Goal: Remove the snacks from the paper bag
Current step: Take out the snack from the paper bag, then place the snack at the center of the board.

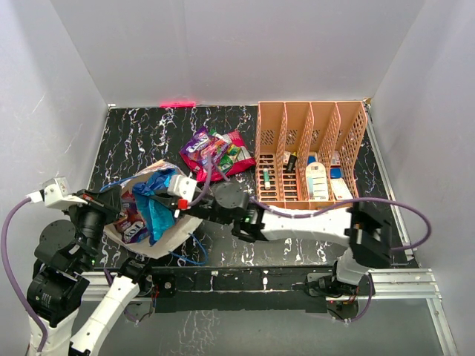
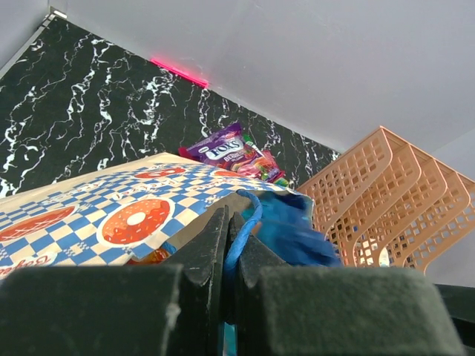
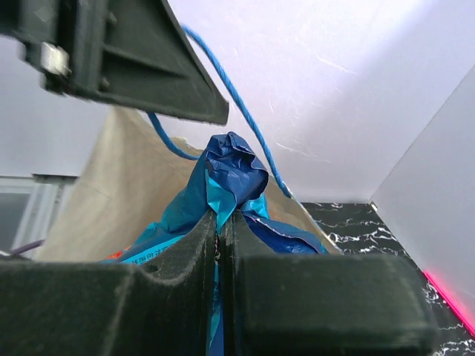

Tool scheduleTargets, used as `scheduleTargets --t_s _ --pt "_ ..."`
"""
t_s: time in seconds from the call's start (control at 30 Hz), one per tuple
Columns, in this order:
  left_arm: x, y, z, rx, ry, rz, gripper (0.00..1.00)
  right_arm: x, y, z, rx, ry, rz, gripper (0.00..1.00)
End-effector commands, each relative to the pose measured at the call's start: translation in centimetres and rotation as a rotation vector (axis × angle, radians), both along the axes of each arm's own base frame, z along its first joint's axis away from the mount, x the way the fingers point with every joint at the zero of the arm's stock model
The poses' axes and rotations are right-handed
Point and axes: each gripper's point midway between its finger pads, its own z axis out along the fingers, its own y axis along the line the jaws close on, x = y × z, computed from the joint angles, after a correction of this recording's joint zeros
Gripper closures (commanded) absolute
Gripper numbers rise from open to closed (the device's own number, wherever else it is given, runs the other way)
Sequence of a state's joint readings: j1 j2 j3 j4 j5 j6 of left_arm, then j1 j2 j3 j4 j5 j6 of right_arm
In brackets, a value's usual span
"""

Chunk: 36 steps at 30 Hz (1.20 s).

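Note:
The cream paper bag (image 1: 167, 233) with a blue-white checkered band stands at the table's near left, its mouth facing up. My left gripper (image 1: 117, 199) is shut on the bag's blue cord handle (image 2: 245, 222) and holds the mouth up. My right gripper (image 1: 180, 204) is shut on a crumpled blue snack packet (image 1: 157, 211) at the bag's mouth. In the right wrist view this packet (image 3: 230, 170) stands above my fingers, inside the bag's wall (image 3: 104, 193). More packets (image 1: 133, 226) show inside the bag. A pile of purple, pink and green snack packets (image 1: 215, 152) lies on the table beyond.
A peach slotted organizer (image 1: 308, 152) with small bottles and boxes stands at the back right. White walls close the black marbled table (image 1: 141, 133) on three sides. A second blue cord loop (image 1: 194, 256) lies at the table's near edge.

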<state>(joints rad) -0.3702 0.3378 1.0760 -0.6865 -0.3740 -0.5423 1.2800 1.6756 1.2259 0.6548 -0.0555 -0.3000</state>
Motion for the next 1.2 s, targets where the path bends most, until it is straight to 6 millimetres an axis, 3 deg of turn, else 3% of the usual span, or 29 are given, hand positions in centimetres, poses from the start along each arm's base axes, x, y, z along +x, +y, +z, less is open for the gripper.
scheduleTargets --t_s 0.0,0.13,0.33,0.47,0.63,0.77,0.93,1.07,1.17 --pt "0.2 0.7 0.5 0.022 0.001 0.038 1.0 -3.4 -5.9 12.1 0.251 -0.07 0.087 0.93" --pt "0.4 1.0 0.3 0.03 0.004 0.054 1.0 -4.3 -9.0 15.0 0.27 -0.067 0.088 0.93" --pt "0.7 1.0 -0.2 0.039 0.031 0.062 1.0 -3.6 -13.5 20.4 0.341 -0.129 -0.029 0.93" --pt "0.6 1.1 -0.4 0.036 0.044 0.072 1.0 -1.2 -15.4 23.5 0.378 -0.172 -0.203 0.93" --pt "0.4 1.2 -0.3 0.025 0.043 0.075 1.0 3.1 -15.2 25.0 0.314 -0.27 -0.43 0.93" --pt "0.2 1.4 0.0 0.026 0.045 0.082 1.0 7.7 -14.2 24.3 0.266 -0.273 -0.504 0.93" --pt "-0.1 1.7 0.3 0.031 0.046 0.088 1.0 15.7 -14.4 22.1 0.209 -0.227 -0.579 0.93" --pt "-0.2 1.8 0.5 0.03 0.041 0.091 1.0 21.6 -13.6 17.3 0.079 -0.201 -0.673 0.93" --pt "-0.2 1.8 0.6 0.033 0.041 0.092 1.0 26.0 -12.9 11.8 -0.036 -0.143 -0.697 0.93"
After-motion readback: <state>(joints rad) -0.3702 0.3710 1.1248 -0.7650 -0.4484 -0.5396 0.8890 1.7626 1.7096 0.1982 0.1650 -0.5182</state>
